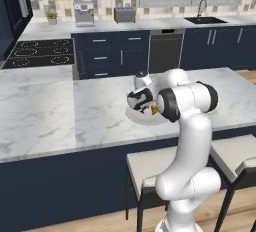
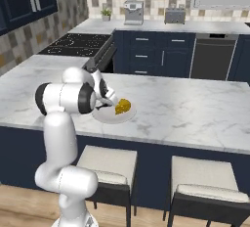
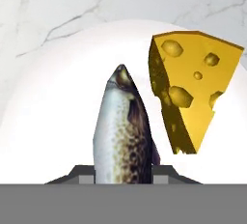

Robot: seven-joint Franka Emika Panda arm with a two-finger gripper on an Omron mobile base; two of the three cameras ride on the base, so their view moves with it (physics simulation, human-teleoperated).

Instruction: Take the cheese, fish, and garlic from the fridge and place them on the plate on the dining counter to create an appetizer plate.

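Observation:
My gripper (image 3: 124, 172) hangs low over the pale round plate (image 3: 53, 97), shut on the dark speckled fish (image 3: 123, 131), which points away from the hand over the plate's middle. The yellow cheese (image 3: 193, 88) wedge with holes rests on the plate just right of the fish. From the base, the gripper (image 1: 141, 103) (image 2: 108, 101) sits above the plate (image 1: 134, 117) (image 2: 110, 118) on the marble dining counter (image 1: 50, 111) (image 2: 195, 108), with the cheese (image 1: 155, 110) (image 2: 122, 106) beside it. The garlic and the fridge are out of view.
Cream-cushioned stools (image 1: 150, 168) (image 2: 107, 162) stand under the counter's near edge by my base. Behind are the cooktop (image 1: 42, 52), a toaster (image 1: 125, 14), a coffee machine (image 2: 133, 11) and a sink (image 1: 205, 20) on the back counter.

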